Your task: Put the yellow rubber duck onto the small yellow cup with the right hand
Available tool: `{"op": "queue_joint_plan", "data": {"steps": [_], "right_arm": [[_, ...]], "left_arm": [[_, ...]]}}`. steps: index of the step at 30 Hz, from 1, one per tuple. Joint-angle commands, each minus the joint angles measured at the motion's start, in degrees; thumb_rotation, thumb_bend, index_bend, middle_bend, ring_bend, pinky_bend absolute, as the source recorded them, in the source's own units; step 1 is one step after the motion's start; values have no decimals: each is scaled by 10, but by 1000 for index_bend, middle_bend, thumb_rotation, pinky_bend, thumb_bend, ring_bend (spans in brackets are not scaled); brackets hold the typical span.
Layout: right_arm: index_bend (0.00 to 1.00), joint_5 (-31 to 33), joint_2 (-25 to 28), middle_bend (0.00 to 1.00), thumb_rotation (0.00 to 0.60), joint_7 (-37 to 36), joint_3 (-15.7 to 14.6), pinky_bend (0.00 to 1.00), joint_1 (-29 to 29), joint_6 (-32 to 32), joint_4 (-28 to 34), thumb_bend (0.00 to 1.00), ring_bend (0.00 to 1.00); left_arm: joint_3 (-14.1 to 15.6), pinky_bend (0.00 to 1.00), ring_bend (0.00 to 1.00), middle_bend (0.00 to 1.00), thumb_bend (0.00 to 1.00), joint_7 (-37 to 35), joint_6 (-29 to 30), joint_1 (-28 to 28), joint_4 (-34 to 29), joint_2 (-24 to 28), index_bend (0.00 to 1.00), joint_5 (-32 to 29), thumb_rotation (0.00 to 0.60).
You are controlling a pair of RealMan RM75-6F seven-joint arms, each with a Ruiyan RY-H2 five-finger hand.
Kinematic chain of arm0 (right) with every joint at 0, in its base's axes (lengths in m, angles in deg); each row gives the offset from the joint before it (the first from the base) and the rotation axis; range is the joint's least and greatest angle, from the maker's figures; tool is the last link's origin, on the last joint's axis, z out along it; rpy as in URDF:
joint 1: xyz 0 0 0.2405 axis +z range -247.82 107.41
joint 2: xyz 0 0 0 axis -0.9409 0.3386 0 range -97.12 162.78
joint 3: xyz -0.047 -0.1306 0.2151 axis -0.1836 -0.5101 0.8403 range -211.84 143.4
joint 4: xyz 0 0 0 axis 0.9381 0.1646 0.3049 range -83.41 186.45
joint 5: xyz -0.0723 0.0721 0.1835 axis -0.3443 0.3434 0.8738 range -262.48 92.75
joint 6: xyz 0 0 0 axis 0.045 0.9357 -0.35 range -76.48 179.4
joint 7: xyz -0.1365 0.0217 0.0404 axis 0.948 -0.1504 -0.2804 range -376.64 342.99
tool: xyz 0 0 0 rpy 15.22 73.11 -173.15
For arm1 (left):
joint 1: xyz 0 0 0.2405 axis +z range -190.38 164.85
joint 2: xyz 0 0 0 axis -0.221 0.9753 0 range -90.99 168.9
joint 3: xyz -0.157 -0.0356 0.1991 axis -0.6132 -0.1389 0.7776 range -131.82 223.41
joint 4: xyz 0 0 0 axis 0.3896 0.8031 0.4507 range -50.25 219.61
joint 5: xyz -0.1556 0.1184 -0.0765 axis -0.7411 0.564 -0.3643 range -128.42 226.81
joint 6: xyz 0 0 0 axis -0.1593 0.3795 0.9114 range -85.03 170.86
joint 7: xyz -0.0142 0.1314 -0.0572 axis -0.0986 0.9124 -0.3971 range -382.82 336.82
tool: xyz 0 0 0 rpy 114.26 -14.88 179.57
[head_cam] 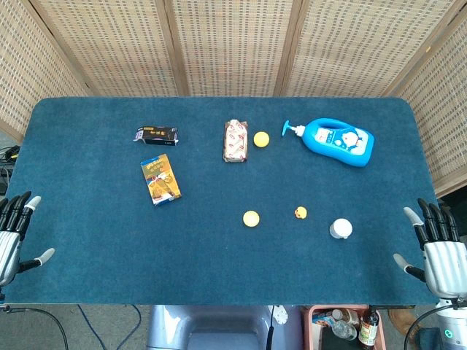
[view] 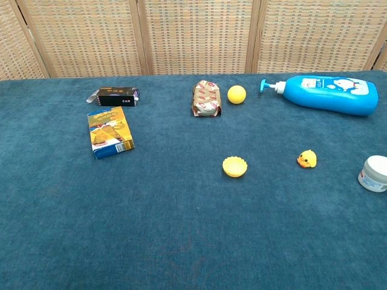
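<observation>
At the near right corner of the table (head_cam: pixel 87 277), the right hand (head_cam: pixel 438 251) hangs just past the edge with its fingers spread apart and pointing away from the robot, holding and touching nothing. The left hand (head_cam: pixel 13 233) sits the same way at the near left corner, fingers apart and empty. Neither hand shows in the chest view. The yellow rubber duck (head_cam: pixel 300 213) stands on the cloth in the near right part of the table, ahead of the right hand and off to its left, clearly nearer that hand than the other one. A small white jar (head_cam: pixel 340 228) stands between the duck and the right hand, so the reach will probably have to pass over or around it. The small yellow cup (head_cam: pixel 251 218) sits upright, mouth up, to the left of the duck and about level with it, apart from it. The duck is too small here for its long axis to be judged. Further back lie a yellow-and-blue box (head_cam: pixel 160 179), a wrapped snack (head_cam: pixel 235 140), a yellow ball (head_cam: pixel 261 139), a black box (head_cam: pixel 156 135) and a blue pump bottle (head_cam: pixel 337 141) on its side.
</observation>
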Motion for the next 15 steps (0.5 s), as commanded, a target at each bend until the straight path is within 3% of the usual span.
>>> {"op": "queue_joint_plan", "data": {"steps": [1,8,15], "right_arm": [[0,3,2,0,600,2,-1,0,0,6,3,0,0],[0,10,9,0,600,13,-1,0,13,35,25,0,0],[4,34,28,0,600,39,26,0,101,168,63,0,0]], "left_arm": [[2,0,0,0,0,2,-3,0,-3,3,0,-4,600],[1,0,0,0,0,2,-6,-3,1,-3,0,-3,600],[-2,0,0,0,0,-2,-15,-11,21,-18,0,-5,600]]}}
